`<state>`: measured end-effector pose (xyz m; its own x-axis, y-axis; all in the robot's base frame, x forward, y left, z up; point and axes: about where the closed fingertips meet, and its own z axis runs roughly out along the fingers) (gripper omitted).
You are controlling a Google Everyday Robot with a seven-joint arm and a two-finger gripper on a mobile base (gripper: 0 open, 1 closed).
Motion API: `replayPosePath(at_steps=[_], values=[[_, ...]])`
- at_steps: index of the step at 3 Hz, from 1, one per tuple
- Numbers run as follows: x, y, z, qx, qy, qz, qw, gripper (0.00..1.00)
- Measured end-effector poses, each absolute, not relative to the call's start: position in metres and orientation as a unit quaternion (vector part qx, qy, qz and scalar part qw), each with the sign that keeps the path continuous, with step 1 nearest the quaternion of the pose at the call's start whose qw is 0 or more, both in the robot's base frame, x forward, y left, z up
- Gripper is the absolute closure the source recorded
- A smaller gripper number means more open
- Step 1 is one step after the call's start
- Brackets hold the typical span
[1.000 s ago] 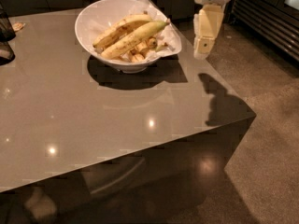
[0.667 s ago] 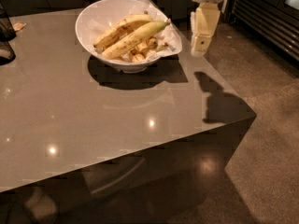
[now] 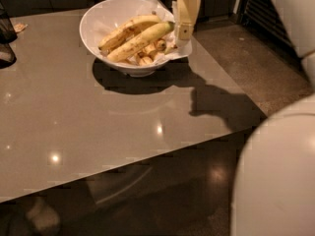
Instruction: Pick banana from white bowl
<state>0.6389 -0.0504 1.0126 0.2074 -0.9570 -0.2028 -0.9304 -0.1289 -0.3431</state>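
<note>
The white bowl stands on the grey table near its far right corner, with crumpled white paper at its right rim. In it lies the banana, long, yellow with brown speckles, its greenish stem end pointing right. A browner whole banana lies behind it, and short pieces lie below. My gripper hangs from the top edge, pointing down at the bowl's right rim, right beside the banana's stem end.
The grey glossy table has its right edge just right of the bowl and its front edge toward me. A dark object stands at the far left. My white arm body fills the lower right. Speckled floor lies to the right.
My gripper has moved left from beside the table corner to the bowl's right rim, close to the banana's stem end. My arm body is now at the lower right.
</note>
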Motion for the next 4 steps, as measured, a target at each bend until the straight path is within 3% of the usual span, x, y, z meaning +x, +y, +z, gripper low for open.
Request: replayPosePath(at_steps=[1, 2, 4], values=[[0.658, -0.023, 1.011, -0.762, 0.613, -0.024, 0.208, 0.08], [0.674, -0.005, 1.005, -0.763, 0.611, -0.017, 0.209, 0.24], [0.693, 0.008, 0.973, -0.764, 0.619, -0.010, 0.181, 0.28]])
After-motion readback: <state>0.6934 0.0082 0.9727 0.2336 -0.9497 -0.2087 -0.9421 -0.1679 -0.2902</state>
